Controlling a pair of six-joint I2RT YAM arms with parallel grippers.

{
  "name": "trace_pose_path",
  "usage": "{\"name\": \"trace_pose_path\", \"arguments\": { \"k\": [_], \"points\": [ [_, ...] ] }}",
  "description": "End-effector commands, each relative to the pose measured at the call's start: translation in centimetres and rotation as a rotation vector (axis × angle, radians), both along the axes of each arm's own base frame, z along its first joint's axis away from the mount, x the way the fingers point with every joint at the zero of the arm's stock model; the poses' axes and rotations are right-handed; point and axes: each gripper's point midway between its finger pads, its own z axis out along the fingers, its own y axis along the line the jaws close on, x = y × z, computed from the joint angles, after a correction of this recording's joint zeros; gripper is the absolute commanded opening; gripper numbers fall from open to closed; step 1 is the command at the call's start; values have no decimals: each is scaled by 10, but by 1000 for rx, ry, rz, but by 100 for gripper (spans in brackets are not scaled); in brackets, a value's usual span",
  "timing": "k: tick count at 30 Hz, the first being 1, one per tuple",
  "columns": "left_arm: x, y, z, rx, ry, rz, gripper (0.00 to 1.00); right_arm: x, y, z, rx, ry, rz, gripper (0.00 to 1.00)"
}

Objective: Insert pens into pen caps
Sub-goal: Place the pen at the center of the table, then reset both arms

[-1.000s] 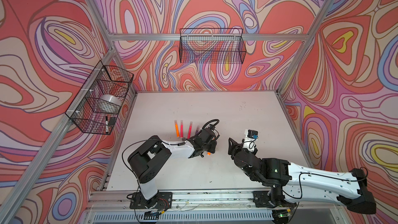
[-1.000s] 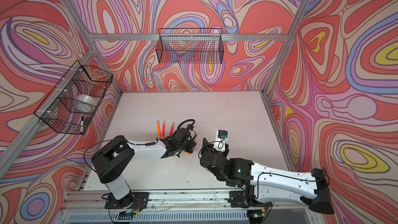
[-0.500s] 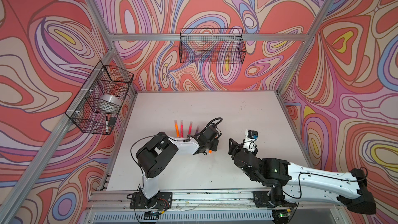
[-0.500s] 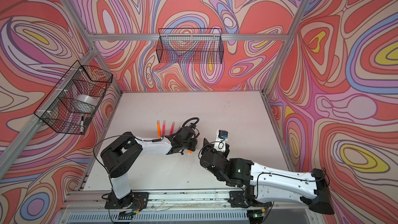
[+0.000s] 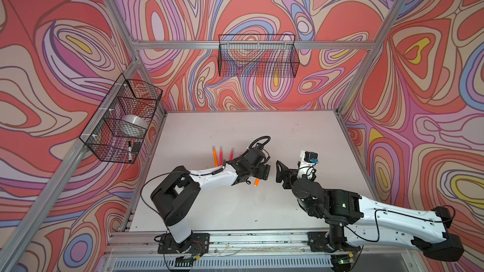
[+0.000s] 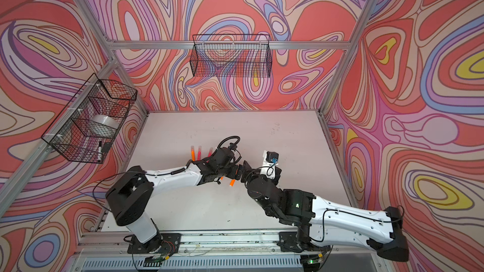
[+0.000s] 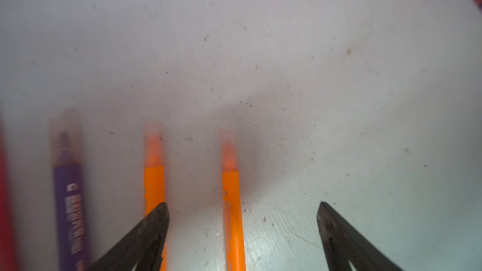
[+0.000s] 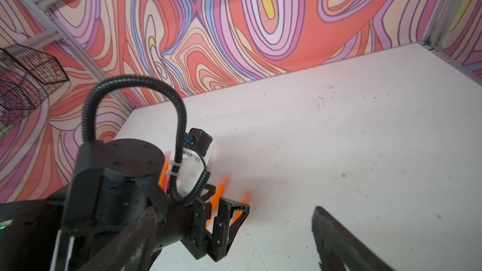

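Left gripper (image 7: 242, 204) is seen spread wide, nothing gripped; an orange pen (image 7: 233, 204), its cap (image 7: 229, 149) fitted, lies on the table (image 7: 287, 48) between the fingers (image 7: 146, 230). Right gripper (image 5: 278, 171) is held open, empty. Set-down is judged done; a clear lift-off is called for

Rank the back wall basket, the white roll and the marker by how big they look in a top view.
Largest: back wall basket
Next: white roll
Smallest: marker, far thinner than the roll
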Motion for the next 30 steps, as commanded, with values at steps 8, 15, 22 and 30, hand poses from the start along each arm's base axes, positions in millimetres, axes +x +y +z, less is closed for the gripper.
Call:
{"name": "trace_pose_path", "arguments": {
  "k": [8,15,22,30],
  "points": [
    [7,137,159,16,-628,310,100,24,92,100,-115,-368,364,98],
    [34,264,117,153,-669,702,91,142,5,23,-487,-272,-77,98],
    [42,336,12,453,-558,919,100,187,-132,-124,-517,-41,-180,98],
    [49,323,9,438,-740,780,100,222,-129,-204,-701,65,-101,98]
  ]
}}
